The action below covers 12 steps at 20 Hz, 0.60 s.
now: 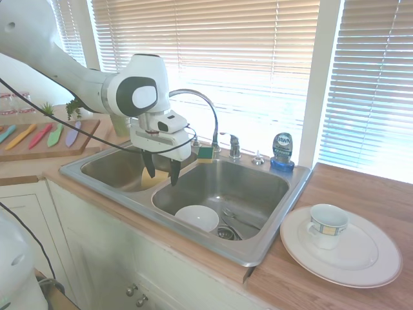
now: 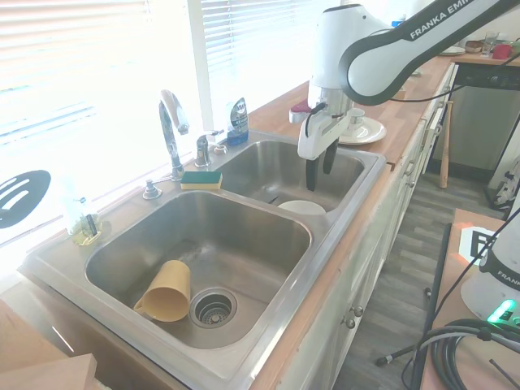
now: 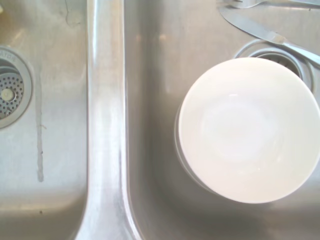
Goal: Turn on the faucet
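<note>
The chrome faucet (image 1: 213,123) stands on the back rim of the double sink, its thin arched spout (image 2: 168,138) curving toward the basins. Its short lever handle (image 1: 233,143) (image 2: 203,148) sits on a stubby base beside the spout. My gripper (image 1: 161,173) (image 2: 319,175) hangs open, fingers pointing down, nothing between them, above the divider and the basin holding a white bowl. It is in front of the faucet and well apart from the handle. The wrist view looks straight down on the divider (image 3: 105,120) and the bowl (image 3: 247,130).
A yellow-green sponge (image 1: 205,153) lies by the faucet base, a small chrome cap (image 1: 257,158) and a blue soap bottle (image 1: 282,152) beyond the handle. A knife (image 3: 270,35) lies by the drain. A yellow cup (image 2: 165,290) lies in the other basin. A plate (image 1: 361,258) with a mug sits on the counter.
</note>
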Tool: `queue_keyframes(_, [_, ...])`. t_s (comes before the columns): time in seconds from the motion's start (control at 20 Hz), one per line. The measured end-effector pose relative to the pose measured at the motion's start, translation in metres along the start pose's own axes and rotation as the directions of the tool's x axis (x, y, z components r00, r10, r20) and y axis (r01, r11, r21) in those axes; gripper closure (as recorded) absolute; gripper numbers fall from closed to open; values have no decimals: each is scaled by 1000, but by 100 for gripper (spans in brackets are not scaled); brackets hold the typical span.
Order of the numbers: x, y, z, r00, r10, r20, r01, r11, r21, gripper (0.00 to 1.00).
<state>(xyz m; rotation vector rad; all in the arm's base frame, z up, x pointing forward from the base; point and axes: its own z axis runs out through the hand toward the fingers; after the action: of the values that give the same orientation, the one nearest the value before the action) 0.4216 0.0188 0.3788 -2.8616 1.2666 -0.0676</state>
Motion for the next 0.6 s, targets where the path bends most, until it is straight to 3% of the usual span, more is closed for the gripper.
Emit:
queue_keyframes(0.2, [1,1,0,1000,-2,0,2,1000,-1,0])
queue_keyframes(0.25, [2,2,1,1000,-1,-1,1,1000,0,100])
queue_keyframes(0.6, [4,1,0,1000,-5,-9,5,1000,8,100])
